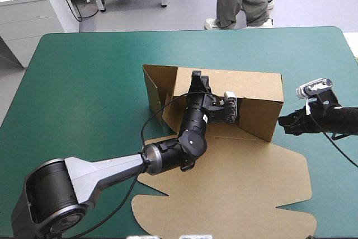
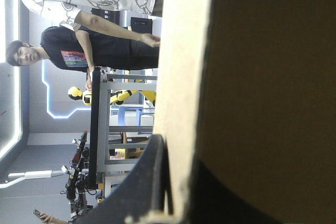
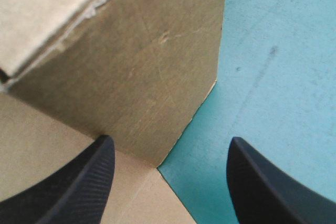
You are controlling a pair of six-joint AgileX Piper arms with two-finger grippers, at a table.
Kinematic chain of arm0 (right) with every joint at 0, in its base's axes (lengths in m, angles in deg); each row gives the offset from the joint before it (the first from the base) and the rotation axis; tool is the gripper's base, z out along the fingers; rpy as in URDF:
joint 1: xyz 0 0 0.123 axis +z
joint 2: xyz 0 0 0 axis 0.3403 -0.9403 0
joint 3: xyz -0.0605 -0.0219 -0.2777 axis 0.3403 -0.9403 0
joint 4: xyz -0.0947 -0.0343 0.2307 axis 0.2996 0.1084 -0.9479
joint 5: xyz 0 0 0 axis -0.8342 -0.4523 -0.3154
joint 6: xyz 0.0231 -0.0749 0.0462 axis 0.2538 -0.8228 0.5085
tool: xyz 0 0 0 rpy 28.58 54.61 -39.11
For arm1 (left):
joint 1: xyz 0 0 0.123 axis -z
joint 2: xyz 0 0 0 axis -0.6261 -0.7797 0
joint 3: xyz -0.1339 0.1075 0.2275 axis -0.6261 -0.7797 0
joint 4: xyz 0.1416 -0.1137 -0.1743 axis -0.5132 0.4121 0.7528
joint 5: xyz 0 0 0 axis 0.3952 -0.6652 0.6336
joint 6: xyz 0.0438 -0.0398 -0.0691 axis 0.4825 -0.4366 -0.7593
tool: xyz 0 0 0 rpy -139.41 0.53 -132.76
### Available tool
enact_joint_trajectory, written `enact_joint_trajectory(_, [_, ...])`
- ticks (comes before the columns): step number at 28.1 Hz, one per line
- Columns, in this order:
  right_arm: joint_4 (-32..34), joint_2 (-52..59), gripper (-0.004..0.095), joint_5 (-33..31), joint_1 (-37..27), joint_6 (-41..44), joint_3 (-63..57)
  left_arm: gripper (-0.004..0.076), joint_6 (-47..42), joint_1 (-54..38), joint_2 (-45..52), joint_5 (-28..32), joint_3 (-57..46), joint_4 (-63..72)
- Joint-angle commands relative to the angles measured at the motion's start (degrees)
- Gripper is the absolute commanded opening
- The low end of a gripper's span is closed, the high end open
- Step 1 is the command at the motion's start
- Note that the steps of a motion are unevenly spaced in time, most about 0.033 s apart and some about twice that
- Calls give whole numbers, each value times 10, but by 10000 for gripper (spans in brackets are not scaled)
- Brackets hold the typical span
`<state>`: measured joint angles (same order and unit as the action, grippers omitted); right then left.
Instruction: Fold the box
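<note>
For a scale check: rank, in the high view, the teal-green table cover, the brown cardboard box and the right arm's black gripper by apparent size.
Largest: teal-green table cover.
Middle: brown cardboard box.
Smallest: right arm's black gripper.

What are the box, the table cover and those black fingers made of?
Box: cardboard, it seems; matte brown, with a pale, ragged cut edge and light scuffs. Cover: a smooth teal-green sheet, faintly marked, perhaps vinyl or a rubber mat. Fingers: black with a fine woven-looking grain, possibly carbon fibre or textured plastic.
</note>
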<state>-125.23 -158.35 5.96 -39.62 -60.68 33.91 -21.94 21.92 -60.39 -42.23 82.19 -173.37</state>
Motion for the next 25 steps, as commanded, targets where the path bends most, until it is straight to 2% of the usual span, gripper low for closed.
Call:
enact_joint_trajectory(1, [-56, 15, 576, -12, 2, 0, 10, -8, -13, 3, 21, 16, 8, 14])
enact_joint_trajectory(5, [-15, 15, 576, 1, 2, 34, 10, -8, -13, 3, 21, 16, 8, 14])
enact_joint_trajectory(21, [-17, 15, 576, -43, 2, 40, 10, -8, -13, 3, 21, 16, 8, 14])
enact_joint_trajectory(25, [-24, 15, 576, -17, 2, 37, 10, -8, -14, 3, 21, 16, 8, 14])
